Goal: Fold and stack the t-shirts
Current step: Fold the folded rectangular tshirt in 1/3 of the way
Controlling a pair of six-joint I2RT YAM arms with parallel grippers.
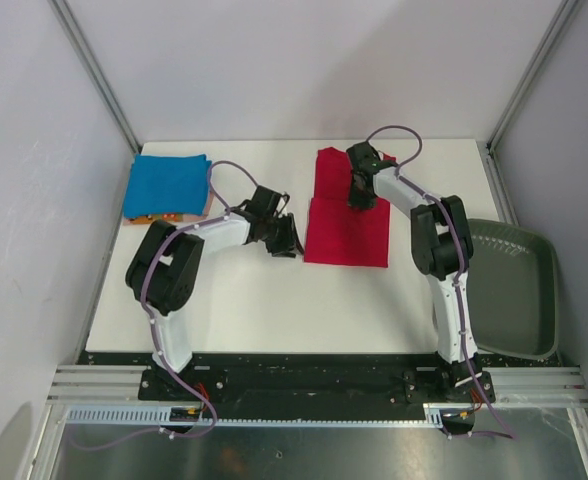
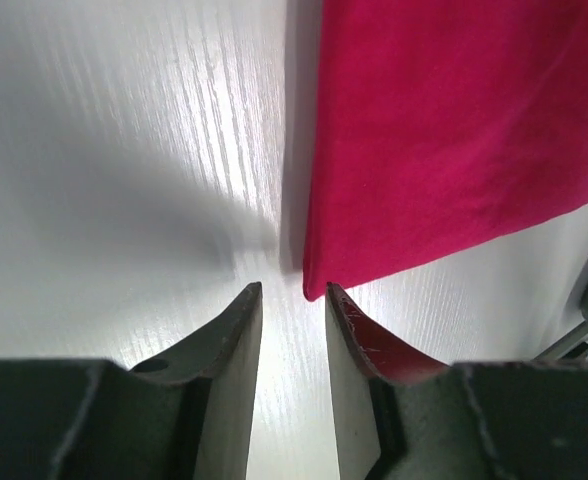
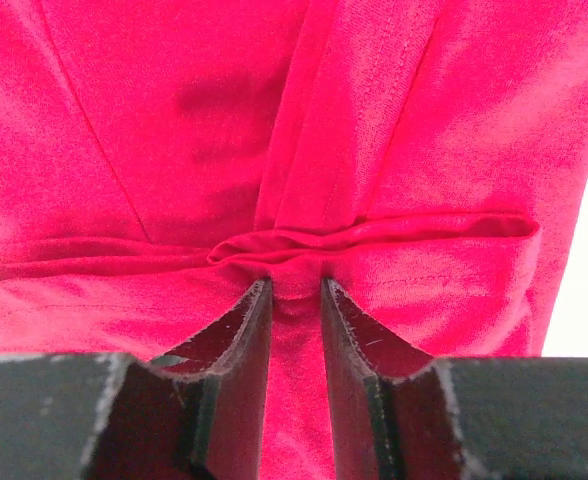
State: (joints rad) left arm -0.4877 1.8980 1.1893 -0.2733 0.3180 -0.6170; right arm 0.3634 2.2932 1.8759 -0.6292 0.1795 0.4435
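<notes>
Up close, the left gripper (image 2: pixel 292 290) has its 2 jaws parted by a narrow gap, and only bare white table (image 2: pixel 124 150) shows between them. A corner of the red t-shirt (image 2: pixel 454 130) lies just ahead of the right-hand fingertip, very near it but not pinched. From above, this gripper (image 1: pixel 286 240) sits just beside the shirt's left edge, low over the tabletop.

The right gripper (image 3: pixel 295 285) also shows a slim gap between its 2 jaws. It hangs directly over the red t-shirt (image 3: pixel 294 120), where a bunched ridge of cloth runs across right at the fingertips. Red fabric fills the gap, and I cannot tell whether the jaws are nipping that ridge or merely standing over it. In the top view this gripper (image 1: pixel 362 195) is on the far half of the shirt.

The red t-shirt (image 1: pixel 346 235) lies flat and partly folded on the far middle of the table (image 1: pixel 244 300), its far part about as wide as its near part. A folded blue t-shirt (image 1: pixel 166 183) rests at the far left corner on top of an orange t-shirt (image 1: pixel 164 216), which peeks out along its near edge. A dark grey bin (image 1: pixel 519 290) sits at the right side.
</notes>
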